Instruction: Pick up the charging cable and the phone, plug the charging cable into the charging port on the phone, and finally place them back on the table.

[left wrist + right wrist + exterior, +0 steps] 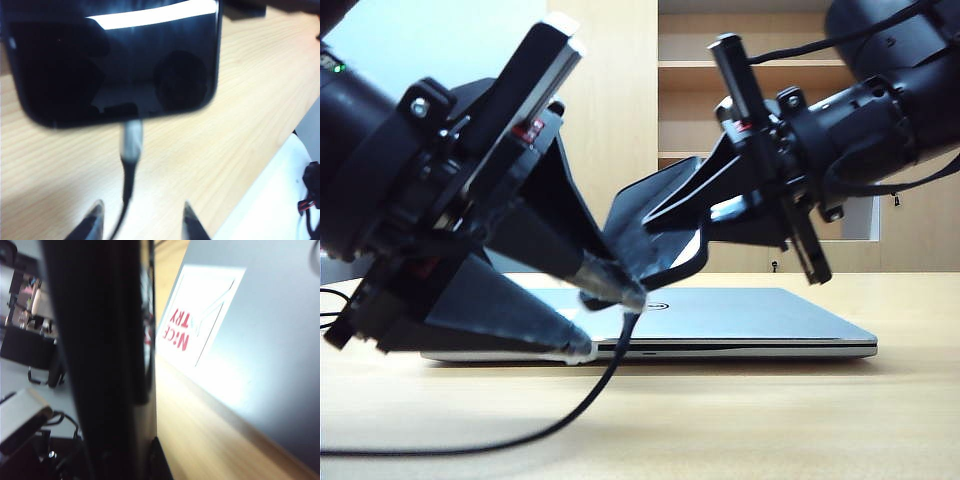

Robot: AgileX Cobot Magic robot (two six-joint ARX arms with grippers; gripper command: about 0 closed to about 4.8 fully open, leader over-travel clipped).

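Phone (115, 55) glossy black, silver plug of cable (131, 150) seated in short edge. Left claw (142, 220) spread wide, empty, straddling cable. Right claw (655, 245) clamped on phone above worktop (210, 145).

Left pincer (142, 220) stands spread wide, angled down; right pincer (665, 235) is clamped, angled down.

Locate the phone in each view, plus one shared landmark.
Exterior: phone at centre, tilted above the laptop, held by the right gripper.
Left wrist: fills the upper part, cable plugged in, ahead of the open left gripper.
Right wrist: edge-on dark band.
Landmark: table.
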